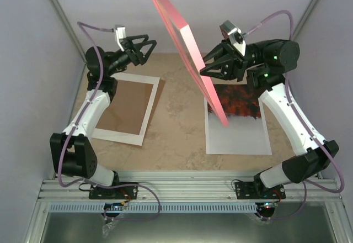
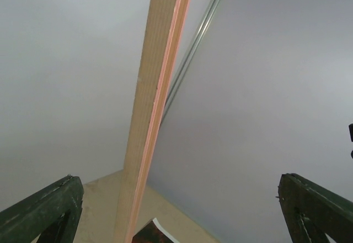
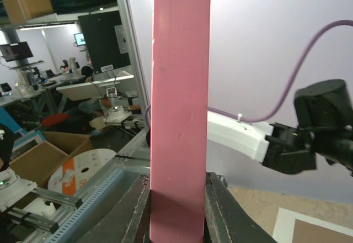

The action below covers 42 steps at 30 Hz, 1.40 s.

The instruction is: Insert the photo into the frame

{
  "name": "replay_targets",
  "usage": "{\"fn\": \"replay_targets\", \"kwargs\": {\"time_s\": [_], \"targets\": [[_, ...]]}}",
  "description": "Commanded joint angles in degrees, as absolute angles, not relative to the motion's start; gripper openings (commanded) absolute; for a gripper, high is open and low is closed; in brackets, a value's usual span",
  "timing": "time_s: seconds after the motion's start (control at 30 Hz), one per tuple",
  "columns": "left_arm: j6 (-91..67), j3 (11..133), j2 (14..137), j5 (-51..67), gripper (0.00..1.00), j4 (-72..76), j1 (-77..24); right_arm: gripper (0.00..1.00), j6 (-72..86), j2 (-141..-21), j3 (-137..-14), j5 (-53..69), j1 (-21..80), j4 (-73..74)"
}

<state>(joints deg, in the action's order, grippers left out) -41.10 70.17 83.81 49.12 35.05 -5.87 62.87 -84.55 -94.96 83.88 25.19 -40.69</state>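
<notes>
The pink frame stands up on edge, tilted, high above the table's middle. My right gripper is shut on its lower right edge; in the right wrist view the pink edge is clamped between the two fingers. The photo lies flat on the table under the right arm, red-orange end at the back, and the frame hides part of its left edge. My left gripper is open, empty and raised left of the frame. The left wrist view shows the frame's edge and a photo corner.
A white-bordered sheet with a brown centre lies flat at the left under the left arm; its corner shows in the right wrist view. Grey walls enclose the back and sides. The aluminium rail runs along the near edge.
</notes>
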Motion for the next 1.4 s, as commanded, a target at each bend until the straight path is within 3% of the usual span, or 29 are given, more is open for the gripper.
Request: {"fn": "replay_targets", "kwargs": {"time_s": [0.0,0.53,0.63,1.0,1.13,1.2,1.27,1.33,1.37], "targets": [[-38.03,74.12,87.11,48.67,0.98,37.43,-8.93,0.01,63.40,-83.66,-95.02,80.22,26.98,-49.20],[-41.38,79.94,95.95,48.58,0.83,44.09,-11.95,0.01,73.13,-86.08,-94.10,76.76,29.71,-59.92],[-43.76,80.44,97.04,49.05,0.72,46.91,-12.04,0.01,73.63,-85.84,-93.36,76.34,29.76,-60.22],[-45.68,77.87,95.59,50.53,0.16,51.52,-12.04,0.01,76.12,-85.87,-91.67,74.25,28.52,-60.60],[-43.73,76.31,94.06,51.13,0.01,50.66,-12.04,0.01,76.88,-85.66,-91.12,73.71,27.72,-60.62],[-42.67,75.73,93.42,51.17,0.00,49.34,-12.00,0.01,76.54,-85.61,-90.89,73.44,27.24,-59.47],[-42.78,75.28,92.97,51.08,0.00,48.48,-11.83,0.13,74.93,-85.41,-90.88,73.29,26.45,-56.24],[-44.04,74.94,92.61,51.03,0.00,47.80,-11.49,0.37,72.81,-85.27,-90.75,72.93,25.24,-51.76],[-44.74,74.71,92.41,51.09,0.00,47.37,-11.13,0.45,71.87,-85.15,-90.41,72.80,24.37,-50.04]]}}
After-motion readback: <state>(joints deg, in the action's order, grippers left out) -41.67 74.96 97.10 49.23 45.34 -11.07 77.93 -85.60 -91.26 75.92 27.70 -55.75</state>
